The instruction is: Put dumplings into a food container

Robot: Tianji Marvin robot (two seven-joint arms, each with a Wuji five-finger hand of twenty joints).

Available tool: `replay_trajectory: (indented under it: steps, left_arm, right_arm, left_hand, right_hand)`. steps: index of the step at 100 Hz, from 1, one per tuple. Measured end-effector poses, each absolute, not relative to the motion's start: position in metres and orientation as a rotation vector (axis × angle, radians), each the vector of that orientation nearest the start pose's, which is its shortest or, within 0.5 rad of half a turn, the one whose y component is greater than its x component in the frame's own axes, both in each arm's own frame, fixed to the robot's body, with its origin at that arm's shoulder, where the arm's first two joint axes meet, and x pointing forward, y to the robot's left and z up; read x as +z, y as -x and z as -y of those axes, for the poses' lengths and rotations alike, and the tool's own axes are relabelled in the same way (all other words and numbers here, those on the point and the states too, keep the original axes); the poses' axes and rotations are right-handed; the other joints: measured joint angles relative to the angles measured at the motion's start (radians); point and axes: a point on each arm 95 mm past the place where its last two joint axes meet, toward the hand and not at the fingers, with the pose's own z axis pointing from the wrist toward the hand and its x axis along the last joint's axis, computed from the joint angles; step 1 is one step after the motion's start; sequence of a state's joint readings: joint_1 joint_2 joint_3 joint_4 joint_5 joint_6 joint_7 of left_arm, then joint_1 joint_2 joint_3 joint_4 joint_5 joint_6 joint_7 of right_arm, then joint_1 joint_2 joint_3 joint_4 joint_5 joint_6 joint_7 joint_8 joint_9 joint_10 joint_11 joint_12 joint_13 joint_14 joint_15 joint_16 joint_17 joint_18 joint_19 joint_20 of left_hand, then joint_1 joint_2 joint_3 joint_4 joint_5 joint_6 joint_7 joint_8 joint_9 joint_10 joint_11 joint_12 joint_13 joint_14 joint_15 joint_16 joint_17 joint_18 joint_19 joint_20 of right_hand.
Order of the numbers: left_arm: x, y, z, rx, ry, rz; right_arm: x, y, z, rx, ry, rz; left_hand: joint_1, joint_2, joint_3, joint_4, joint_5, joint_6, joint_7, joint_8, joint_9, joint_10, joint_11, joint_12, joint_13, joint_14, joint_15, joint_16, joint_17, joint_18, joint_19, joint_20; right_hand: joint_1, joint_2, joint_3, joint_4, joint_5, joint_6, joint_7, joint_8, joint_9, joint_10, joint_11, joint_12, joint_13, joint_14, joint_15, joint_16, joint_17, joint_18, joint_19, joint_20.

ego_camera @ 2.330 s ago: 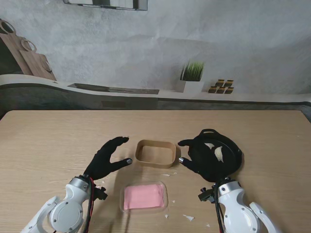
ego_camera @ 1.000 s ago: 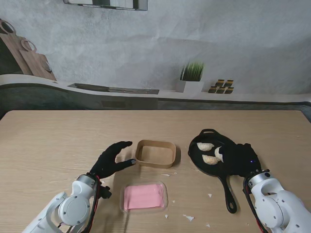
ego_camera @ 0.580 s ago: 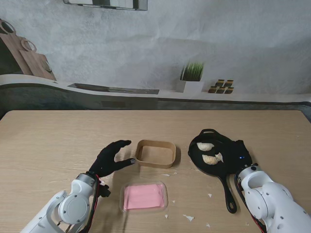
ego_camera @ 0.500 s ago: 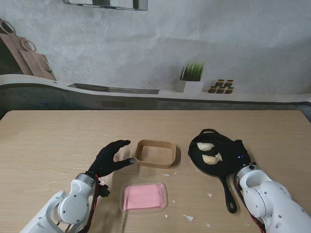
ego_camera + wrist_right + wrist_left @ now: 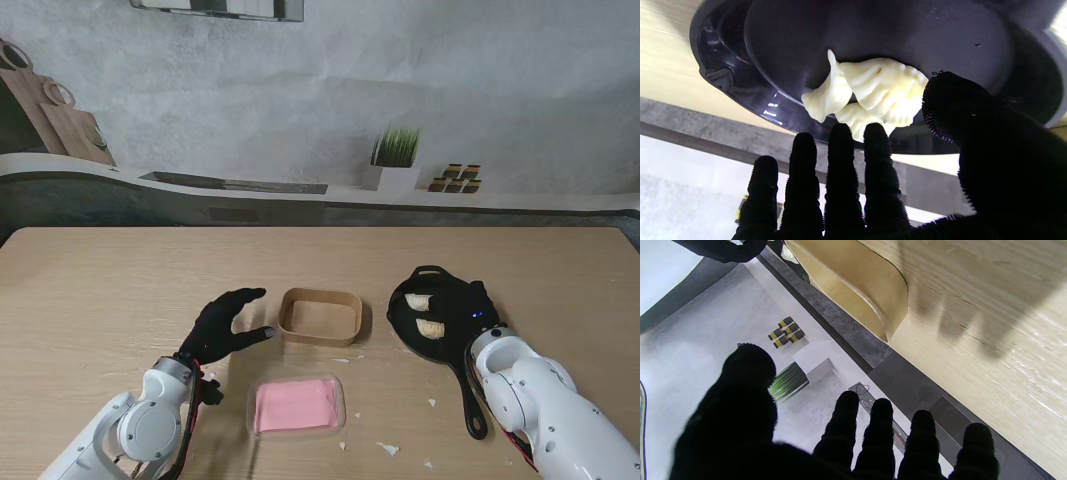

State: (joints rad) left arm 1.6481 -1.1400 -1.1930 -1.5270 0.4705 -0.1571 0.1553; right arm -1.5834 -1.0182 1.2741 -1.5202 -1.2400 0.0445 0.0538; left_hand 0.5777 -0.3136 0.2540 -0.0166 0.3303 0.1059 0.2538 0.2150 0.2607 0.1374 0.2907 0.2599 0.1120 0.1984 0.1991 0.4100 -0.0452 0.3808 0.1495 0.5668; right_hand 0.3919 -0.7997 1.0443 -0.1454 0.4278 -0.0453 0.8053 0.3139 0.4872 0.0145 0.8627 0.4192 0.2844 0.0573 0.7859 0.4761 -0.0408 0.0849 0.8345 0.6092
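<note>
A brown paper food container (image 5: 320, 316) stands open in the middle of the table; its wall (image 5: 853, 290) also shows in the left wrist view. A black skillet (image 5: 408, 312) to its right holds pale dumplings (image 5: 430, 327), three of them close together (image 5: 870, 90) in the right wrist view. My right hand (image 5: 465, 308) hovers over the skillet, fingers spread, thumb (image 5: 957, 106) beside the nearest dumpling, holding nothing. My left hand (image 5: 225, 322) rests open just left of the container, apart from it.
A clear lid with a pink sheet (image 5: 296, 405) lies nearer to me than the container. White scraps (image 5: 386, 448) dot the table near it. The skillet's handle (image 5: 472, 405) points toward me. A potted plant (image 5: 396, 150) and small bottles (image 5: 456, 178) stand on the far ledge.
My right hand has swung from the skillet's right side inward over the pan, now covering part of the dumplings. My left hand has barely moved.
</note>
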Motion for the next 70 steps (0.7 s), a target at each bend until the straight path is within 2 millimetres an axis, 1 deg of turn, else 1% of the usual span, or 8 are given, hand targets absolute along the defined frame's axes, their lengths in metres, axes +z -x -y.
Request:
replay_trajectory:
  steps: [5,17,20,31,33,45,53,70]
  left_arm:
    - [-0.368,-0.370,0.010,-1.904,1.706,-1.153]
    - [-0.368,-0.370,0.010,-1.900,1.705,-1.155]
    - [-0.368,-0.370,0.010,-1.899,1.704,-1.156]
    - [-0.369,-0.370,0.010,-1.895,1.699,-1.162]
    - [-0.369,-0.370,0.009,-1.895,1.698,-1.162]
    - [-0.370,-0.371,0.008,-1.892,1.695,-1.160]
    - [-0.370,-0.371,0.008,-1.890,1.695,-1.159]
    - [-0.370,-0.371,0.008,-1.889,1.693,-1.160]
  right_arm:
    - [-0.354,-0.403,0.070,1.044,-1.095,-1.635]
    - [-0.359,-0.406,0.069,1.014,-1.089,-1.662]
    - [-0.360,-0.407,0.069,1.007,-1.086,-1.668]
    - [-0.364,-0.411,0.067,0.984,-1.077,-1.688]
    - [-0.364,-0.411,0.067,0.979,-1.074,-1.691]
    - [-0.365,-0.414,0.066,0.964,-1.048,-1.704]
    - [-0.366,-0.415,0.065,0.949,-1.016,-1.720]
    - [-0.369,-0.416,0.065,0.953,-0.970,-1.740]
  left_hand:
    - [0.000,0.000,0.000,0.000,0.000,0.000,0.009,0.000,0.000,0.000,0.000,0.000,0.000,0.000,0.000,0.000,-0.002,-0.010,0.000,0.000]
    - [0.000,-0.006,0.001,0.000,0.000,0.000,0.009,0.000,0.000,0.000,0.000,0.008,-0.001,-0.001,0.000,0.000,-0.010,-0.010,0.000,0.000]
    - [0.000,-0.009,0.001,0.000,0.000,0.000,0.009,0.000,0.000,0.000,0.000,0.008,-0.001,-0.001,0.000,0.000,-0.010,-0.010,0.000,0.000]
    - [0.000,-0.009,0.001,0.000,0.000,0.000,0.009,0.000,0.001,0.000,0.000,0.009,-0.004,-0.001,0.000,0.000,-0.011,-0.011,0.000,0.000]
    - [0.000,-0.009,0.001,0.000,0.000,0.000,0.009,0.000,0.001,0.000,0.000,0.009,-0.004,-0.001,0.000,0.000,-0.011,-0.011,0.000,0.000]
    - [0.000,-0.010,0.001,0.000,0.011,0.000,0.011,0.000,0.012,0.000,0.004,0.010,-0.004,-0.002,0.000,0.000,-0.013,-0.011,0.000,0.000]
    - [0.000,-0.012,0.013,0.000,0.014,0.000,0.011,0.000,0.022,0.000,0.011,0.010,-0.004,-0.002,0.000,0.000,-0.023,-0.012,0.000,0.000]
    - [0.000,-0.013,0.013,0.000,0.014,0.000,0.011,0.000,0.040,0.000,0.012,0.020,-0.005,-0.002,0.000,0.000,-0.028,-0.013,0.000,0.000]
  right_hand:
    - [0.000,0.000,0.000,0.000,0.000,0.000,0.000,0.000,0.000,0.000,0.000,0.000,0.000,0.000,0.000,0.000,-0.004,0.000,-0.002,0.000]
    - [0.000,0.000,0.009,0.000,0.000,-0.001,0.001,0.000,0.008,-0.008,0.000,0.000,0.000,-0.001,0.000,0.000,-0.006,0.000,-0.004,0.000]
    - [0.000,-0.001,0.010,0.000,0.000,-0.001,0.002,0.000,0.006,-0.021,0.001,0.004,0.000,-0.001,0.000,0.000,-0.006,0.000,-0.005,0.000]
    - [0.000,-0.001,0.013,0.000,0.001,-0.012,0.010,0.000,0.015,-0.027,-0.002,0.004,0.000,0.000,-0.009,0.000,-0.006,0.000,-0.015,0.000]
    - [0.000,-0.012,0.021,0.000,0.001,-0.012,0.012,0.000,0.028,-0.029,-0.003,-0.005,0.000,0.000,-0.009,0.000,-0.006,0.000,-0.016,0.001]
    - [0.000,-0.013,0.042,0.000,0.026,-0.015,0.034,0.009,0.082,-0.031,0.011,0.009,0.005,0.000,-0.009,0.000,0.004,0.000,-0.025,0.002]
    - [0.000,-0.013,0.059,0.000,0.059,-0.034,0.056,0.021,0.110,-0.033,0.029,0.017,0.023,0.000,-0.008,0.000,0.007,0.000,-0.026,0.002]
    - [0.000,-0.013,0.062,0.000,0.117,-0.079,0.083,0.055,0.194,-0.034,0.046,0.020,0.067,0.000,0.003,-0.001,0.017,-0.001,-0.026,0.002]
